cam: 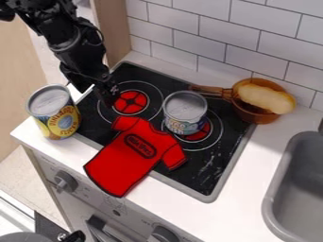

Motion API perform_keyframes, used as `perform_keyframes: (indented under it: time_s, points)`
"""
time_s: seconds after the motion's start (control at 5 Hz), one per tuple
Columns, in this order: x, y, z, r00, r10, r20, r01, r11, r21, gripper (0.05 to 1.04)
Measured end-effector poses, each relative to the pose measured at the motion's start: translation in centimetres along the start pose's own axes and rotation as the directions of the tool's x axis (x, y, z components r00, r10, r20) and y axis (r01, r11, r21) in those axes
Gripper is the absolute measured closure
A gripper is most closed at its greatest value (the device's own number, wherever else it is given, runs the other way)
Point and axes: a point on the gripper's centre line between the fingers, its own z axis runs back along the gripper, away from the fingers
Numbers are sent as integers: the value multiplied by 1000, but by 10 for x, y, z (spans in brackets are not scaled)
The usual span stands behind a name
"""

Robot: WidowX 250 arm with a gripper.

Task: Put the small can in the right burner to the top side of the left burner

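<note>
Small can [184,112]: short metal cylinder, ridged silvery lid, blue-green-and-white label; is standing upright on the red right burner [200,135], partly covering it.
End effector [95,96]: black, fingers parted; is hanging beside the red round left burner [131,102].
Shirt [135,158]: flat, red; is overlapping the black speckled cooktop [195,178].

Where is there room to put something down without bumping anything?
The white counter has room between the stovetop and the sink. So does the stovetop's front right corner, beside the red shirt. It's crowded around the small can, with the shirt and pan close by, and the gripper hangs by the left burner.
</note>
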Motion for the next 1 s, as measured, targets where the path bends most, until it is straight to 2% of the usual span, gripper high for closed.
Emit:
perform_keyframes:
  time_s: [0.2,0.4,0.6,0.8,1.0]
  points:
    - [-6,-4,-5,999,15,-30,-15,1000,-13,83]
    - [-12,-34,-9,975,135,-174,-133,991,24,83]
    - [-6,-66,-4,921,298,-252,-299,954,37,83]
    - [1,-89,8,870,408,-278,-423,906,8,83]
    - [10,-111,6,836,482,-262,-498,867,8,83]
